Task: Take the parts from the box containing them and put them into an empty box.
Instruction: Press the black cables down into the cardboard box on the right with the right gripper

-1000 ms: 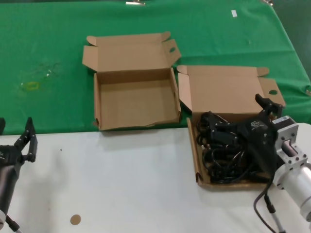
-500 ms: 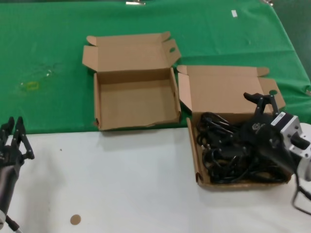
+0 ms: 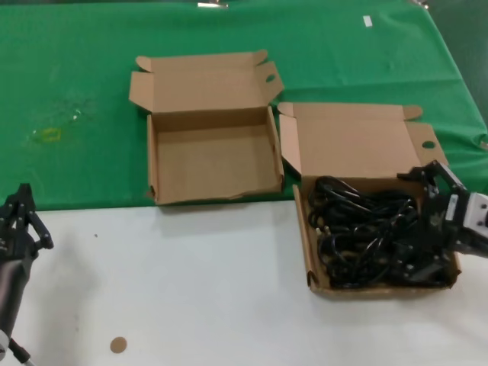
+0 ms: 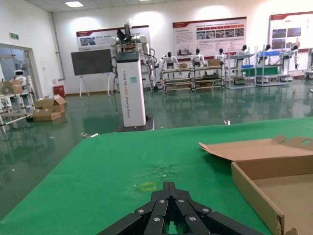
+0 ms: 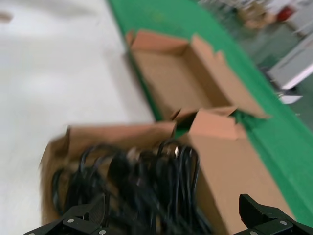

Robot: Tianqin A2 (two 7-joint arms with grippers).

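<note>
the cords lie as a tangled black heap filling the shallow box, which sits at the right of the table on its white part, the lid panel lying open behind it on the green cloth. the right end effector is at that box's right wall, low over the edge of the heap, its fingers spread apart with nothing between them; in the right wrist view the two black fingertips stand wide of each other with the cords below and between them, none of them lifted.

the deep box sits to the left of the shallow one, just apart from it, on the green cloth at the seam with the white surface; its floor is bare and its lid flaps lie open behind it. the same box shows in the right wrist view beyond the cords, and its corner shows in the left wrist view.

the left end effector is at the far left edge of the table, well apart from both boxes, over the white surface near the seam. in the left wrist view its fingers meet at a point, closed on nothing.

a small brown disc lies on the white surface near the front left.
</note>
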